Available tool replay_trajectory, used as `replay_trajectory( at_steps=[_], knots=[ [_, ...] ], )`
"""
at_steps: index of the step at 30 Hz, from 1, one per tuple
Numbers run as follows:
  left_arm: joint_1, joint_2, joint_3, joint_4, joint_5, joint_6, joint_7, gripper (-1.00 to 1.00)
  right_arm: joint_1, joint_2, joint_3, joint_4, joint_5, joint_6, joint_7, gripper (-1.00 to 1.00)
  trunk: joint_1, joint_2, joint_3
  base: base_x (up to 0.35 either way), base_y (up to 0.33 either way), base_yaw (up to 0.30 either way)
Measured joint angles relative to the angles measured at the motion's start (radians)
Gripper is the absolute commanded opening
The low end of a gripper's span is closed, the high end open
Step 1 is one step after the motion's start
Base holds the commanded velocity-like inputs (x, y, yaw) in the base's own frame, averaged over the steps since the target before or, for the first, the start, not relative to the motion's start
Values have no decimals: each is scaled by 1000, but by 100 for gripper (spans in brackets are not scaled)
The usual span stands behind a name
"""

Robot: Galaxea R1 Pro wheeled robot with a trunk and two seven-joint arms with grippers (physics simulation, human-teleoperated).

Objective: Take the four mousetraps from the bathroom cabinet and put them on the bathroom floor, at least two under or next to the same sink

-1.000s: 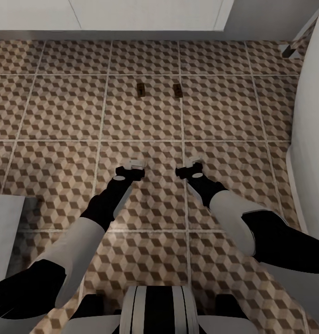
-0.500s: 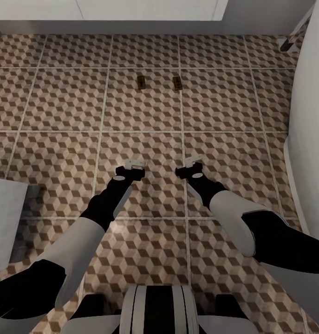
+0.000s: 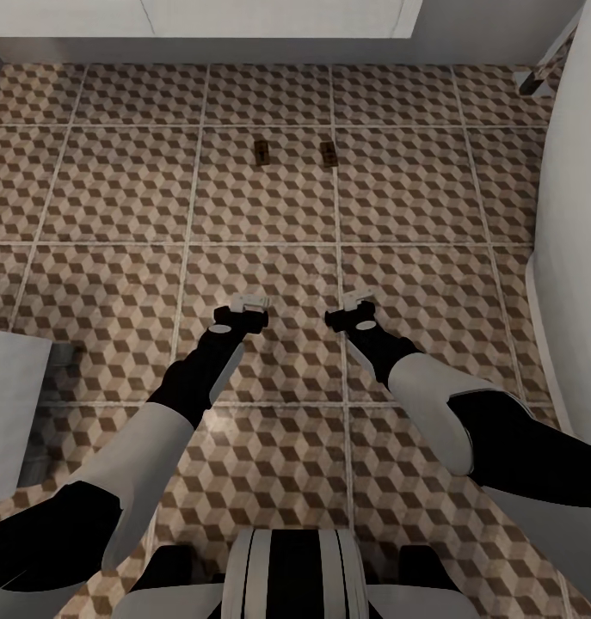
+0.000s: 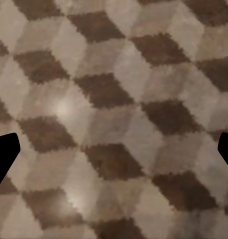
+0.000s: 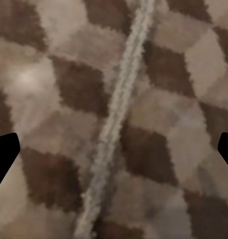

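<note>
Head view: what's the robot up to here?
Two mousetraps lie side by side on the patterned floor ahead of the robot, near the far wall. Both arms are held out low over the tiles, well short of the traps. The left claw and right claw are open and hold nothing; the wrist views look down at bare tile between the fingertips. So two traps are placed, and nothing is in hand.

Brown, tan and white cubes on the bathroom floor (image 3: 114,198)
Pale grout lines cross the tiles; two mousetraps (image 3: 262,152) show dark brown; the arms are black and white.
</note>
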Motion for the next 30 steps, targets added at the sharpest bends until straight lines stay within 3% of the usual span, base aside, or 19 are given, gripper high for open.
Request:
replay_trajectory(
  at_steps=[7,21,30],
  knots=[
    [1,1,0,-3,0,1,0,100,0,0,0,0,0,-19,0,100,0,0,0,0,0,0],
    [1,3,-3,-2,0,2,0,100,0,0,-1,0,-1,-52,3,100,-6,3,54,0,0,0],
    [16,16,-3,-4,0,0,-2,100,6,0,-1,0,-1,-120,4,100,-10,5,89,0,0,0]
  ],
)
